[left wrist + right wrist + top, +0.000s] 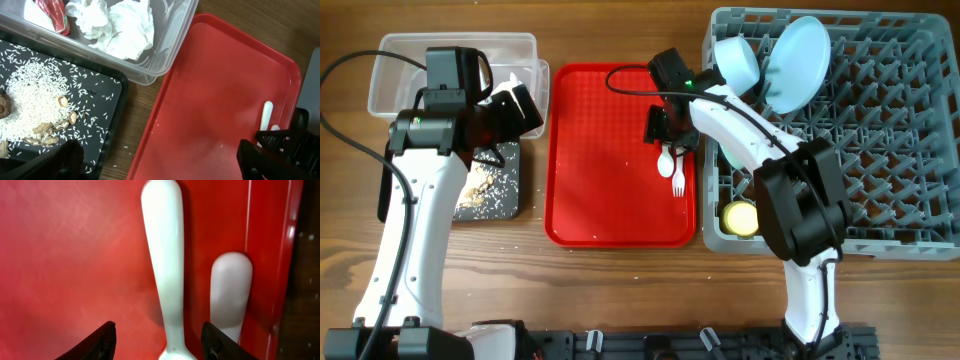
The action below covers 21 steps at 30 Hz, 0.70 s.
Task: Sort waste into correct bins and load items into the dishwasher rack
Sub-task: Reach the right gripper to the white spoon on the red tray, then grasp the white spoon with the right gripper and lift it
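Observation:
A white spoon (666,160) and fork (678,182) lie at the right side of the red tray (610,180). My right gripper (665,138) is low over them. In the right wrist view it (159,326) is open, its jaws straddling one white handle (162,255) with a gap on each side. The other handle (230,290) lies outside the right jaw. My left gripper (525,110) (162,160) hangs wide open and holds nothing, between the black tray (107,100) and the red tray (225,90).
The clear tub (165,55) holds crumpled tissue (122,25) and a red-and-white wrapper (52,10). Rice and brown bits (30,100) lie in the black tray. The grey rack (900,150) holds a pale blue plate (798,62), a pale blue bowl (738,60) and a yellow cup (741,217).

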Available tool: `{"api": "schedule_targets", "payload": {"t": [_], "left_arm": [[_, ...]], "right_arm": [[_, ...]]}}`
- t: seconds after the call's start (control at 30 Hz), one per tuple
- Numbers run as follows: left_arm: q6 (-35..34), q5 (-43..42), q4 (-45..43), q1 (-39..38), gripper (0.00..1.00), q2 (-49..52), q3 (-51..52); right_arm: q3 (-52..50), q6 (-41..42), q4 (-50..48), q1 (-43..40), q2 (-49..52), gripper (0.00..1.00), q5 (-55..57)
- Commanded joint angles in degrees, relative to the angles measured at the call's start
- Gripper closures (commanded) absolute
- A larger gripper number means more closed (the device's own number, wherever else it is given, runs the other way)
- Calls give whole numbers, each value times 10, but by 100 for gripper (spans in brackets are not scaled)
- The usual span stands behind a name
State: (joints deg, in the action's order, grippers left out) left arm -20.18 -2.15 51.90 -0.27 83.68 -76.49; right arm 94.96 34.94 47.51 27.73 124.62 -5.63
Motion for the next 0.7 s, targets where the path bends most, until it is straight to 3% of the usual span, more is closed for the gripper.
{"api": "schedule_targets", "payload": {"t": [0.0, 0.2, 0.3, 0.4, 0.5, 0.67], "left_arm": [[5, 7, 1, -2, 0, 0, -6], [5, 7, 1, -2, 1, 0, -6], [5, 7, 1, -2, 0, 0, -6], [5, 7, 1, -2, 0, 0, -6], [5, 7, 1, -2, 0, 0, -6], [5, 7, 1, -2, 0, 0, -6]], "right_arm": [[2, 11, -8, 4, 19, 46, 22], [2, 26, -9, 5, 38, 54, 22], [2, 26, -10, 9, 43, 66, 21], [2, 26, -10, 13, 45, 85, 11], [3, 26, -10, 14, 45, 93, 1], [17, 18, 2, 13, 45, 96, -19]]}}
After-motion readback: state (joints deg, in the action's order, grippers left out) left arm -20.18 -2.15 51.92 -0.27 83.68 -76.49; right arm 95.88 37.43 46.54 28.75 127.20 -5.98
